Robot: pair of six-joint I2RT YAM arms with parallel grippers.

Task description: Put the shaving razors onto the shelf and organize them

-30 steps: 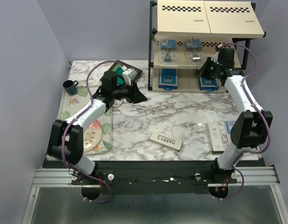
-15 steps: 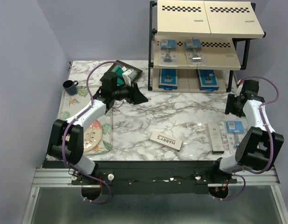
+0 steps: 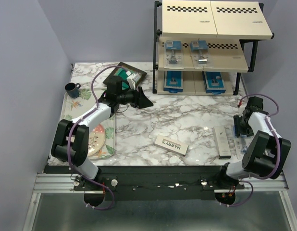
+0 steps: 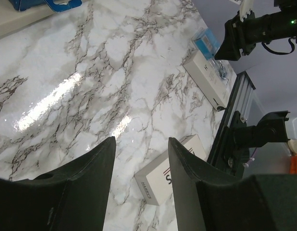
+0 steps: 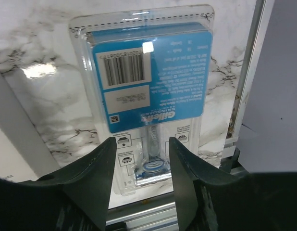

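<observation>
The shelf (image 3: 213, 21) stands at the back right. Its middle tier holds two clear blister packs (image 3: 173, 50) (image 3: 199, 50), its bottom tier two dark-blue boxes (image 3: 173, 81) (image 3: 214, 82). A white HARRY'S box (image 3: 171, 145) (image 4: 170, 180) lies in the table's front middle, and a second long white box (image 3: 222, 141) lies right of it. My right gripper (image 3: 241, 126) (image 5: 141, 144) hangs open just over a blister pack (image 5: 148, 82) at the table's right edge. My left gripper (image 3: 144, 100) (image 4: 141, 144) is open and empty above bare marble.
A floral tray (image 3: 71, 115) on the left carries a plate (image 3: 95, 139) and a dark mug (image 3: 71, 88). A dark square frame with a green centre (image 3: 124, 73) lies behind my left arm. The metal rail (image 5: 153, 216) runs close past the blister pack.
My right gripper left the shelf's bottom tier, swung back to the table's right edge and came down over the blister pack. My left gripper opened a little wider.
</observation>
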